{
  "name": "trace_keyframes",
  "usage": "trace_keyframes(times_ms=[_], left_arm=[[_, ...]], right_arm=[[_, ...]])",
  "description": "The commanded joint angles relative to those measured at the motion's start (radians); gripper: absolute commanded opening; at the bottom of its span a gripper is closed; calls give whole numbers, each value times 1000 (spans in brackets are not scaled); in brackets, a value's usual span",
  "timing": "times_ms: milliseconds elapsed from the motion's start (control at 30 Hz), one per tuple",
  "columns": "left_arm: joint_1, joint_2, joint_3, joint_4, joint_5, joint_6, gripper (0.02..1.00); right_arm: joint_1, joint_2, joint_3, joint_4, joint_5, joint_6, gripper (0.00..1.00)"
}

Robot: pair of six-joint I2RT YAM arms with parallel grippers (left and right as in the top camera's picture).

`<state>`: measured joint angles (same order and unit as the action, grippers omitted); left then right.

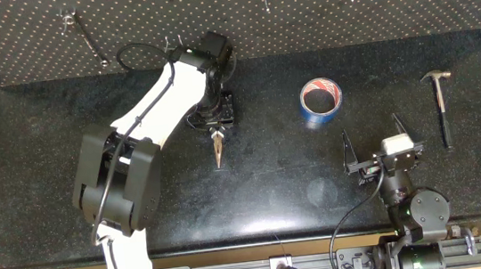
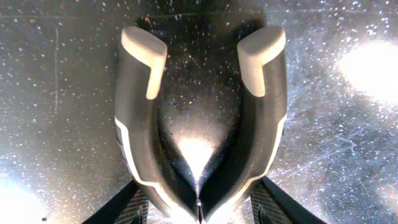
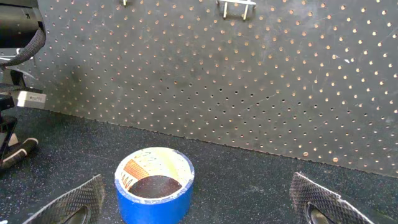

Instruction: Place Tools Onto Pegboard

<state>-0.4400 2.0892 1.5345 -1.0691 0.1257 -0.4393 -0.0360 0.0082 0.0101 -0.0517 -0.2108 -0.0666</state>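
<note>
The left claw (image 1: 215,112) is holding the pliers (image 1: 217,149) between its fingers. It is squeezing them. The right claw (image 3: 199,202) is resting wide open, with the tape (image 3: 154,186) just in front. If the grip is landing off-middle, the pliers could be tipping or slipping out before reaching the pegboard (image 1: 210,17) beyond the claw.

Worktop (image 1: 281,179) noted as black, speckled, slightly glossy; pegboard (image 3: 249,93) matt, perforated; tape roll (image 3: 154,190) smooth blue plastic; pliers (image 2: 137,143) grips smooth, rubbery.
</note>
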Motion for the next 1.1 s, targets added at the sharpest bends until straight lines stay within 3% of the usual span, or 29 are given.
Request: trace_keyframes(times_ms=[33, 467, 867, 1100], left_arm=[[-4, 40, 5, 12, 17, -1, 29], [-8, -11, 5, 16, 16, -2, 27], [-40, -246, 5, 29, -176, -1, 31], [-51, -277, 5, 34, -179, -2, 27]], right_arm=[[7, -7, -6, 1, 2, -14, 976], [7, -7, -6, 1, 2, -14, 976], [7, -7, -6, 1, 2, -14, 976], [7, -7, -6, 1, 2, -14, 976]])
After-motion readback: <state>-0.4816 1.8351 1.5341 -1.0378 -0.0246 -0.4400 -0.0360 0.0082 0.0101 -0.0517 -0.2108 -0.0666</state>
